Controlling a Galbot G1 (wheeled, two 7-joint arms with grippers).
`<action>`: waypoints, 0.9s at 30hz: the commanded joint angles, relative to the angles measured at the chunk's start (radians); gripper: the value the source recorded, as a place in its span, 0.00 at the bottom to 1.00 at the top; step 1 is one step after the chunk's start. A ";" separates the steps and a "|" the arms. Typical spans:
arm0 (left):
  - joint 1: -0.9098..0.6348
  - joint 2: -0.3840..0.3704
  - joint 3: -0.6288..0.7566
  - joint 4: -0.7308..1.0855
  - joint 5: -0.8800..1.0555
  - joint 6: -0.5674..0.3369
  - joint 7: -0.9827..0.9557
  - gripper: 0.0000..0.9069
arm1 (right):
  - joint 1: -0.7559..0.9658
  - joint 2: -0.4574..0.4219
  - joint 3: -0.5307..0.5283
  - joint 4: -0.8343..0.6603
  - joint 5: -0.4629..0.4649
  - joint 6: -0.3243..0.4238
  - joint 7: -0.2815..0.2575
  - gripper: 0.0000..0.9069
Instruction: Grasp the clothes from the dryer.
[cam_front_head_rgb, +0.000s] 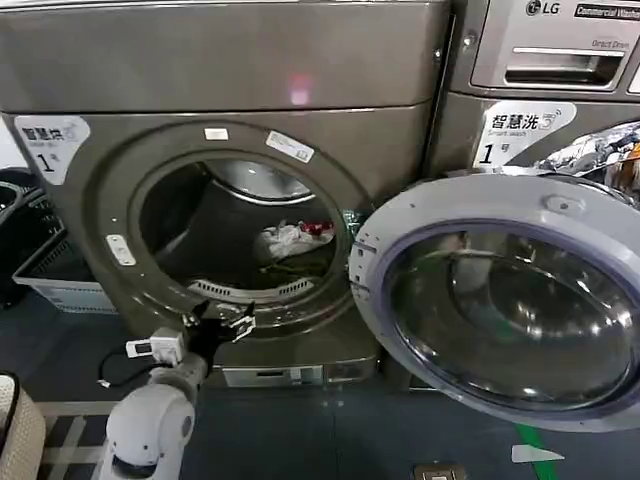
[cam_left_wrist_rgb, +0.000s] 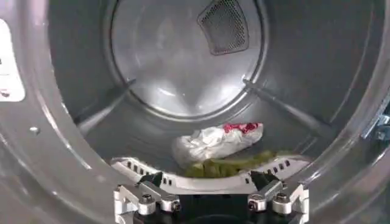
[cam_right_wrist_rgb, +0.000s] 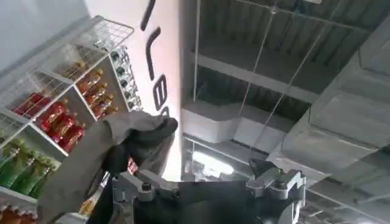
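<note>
The dryer (cam_front_head_rgb: 250, 80) is a bronze-grey front-loader whose glass door (cam_front_head_rgb: 500, 300) is swung open to the right. The clothes (cam_front_head_rgb: 293, 240) lie low in the drum as a small bundle: white and red fabric (cam_left_wrist_rgb: 213, 141) on top of yellow-green fabric (cam_left_wrist_rgb: 231, 165). My left gripper (cam_front_head_rgb: 222, 318) hovers at the lower rim of the port. In the left wrist view the left gripper (cam_left_wrist_rgb: 208, 182) is open, nothing is between its fingers, and the bundle lies farther in, apart from it. My right gripper (cam_right_wrist_rgb: 207, 182) points up at a ceiling, open and holding nothing.
A second machine with an LG logo (cam_front_head_rgb: 540, 60) stands to the right. A pale basket (cam_front_head_rgb: 50, 270) sits on the floor at the left, and a wicker corner (cam_front_head_rgb: 15, 430) shows at the bottom left. A grey sleeve with a dark end (cam_right_wrist_rgb: 122, 146) hangs beside the right gripper, before shelves of bottles (cam_right_wrist_rgb: 55, 115).
</note>
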 joint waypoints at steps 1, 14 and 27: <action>0.000 0.002 0.000 0.001 -0.002 0.049 0.000 1.00 | 0.001 0.001 0.006 -0.002 0.000 0.000 0.000 1.00; 0.000 0.001 0.003 0.002 -0.001 0.049 0.003 1.00 | -0.002 0.002 0.013 -0.004 0.001 0.001 0.000 1.00; 0.001 -0.001 0.005 0.001 -0.001 0.049 0.005 1.00 | -0.007 0.005 0.021 -0.009 0.001 0.005 0.000 1.00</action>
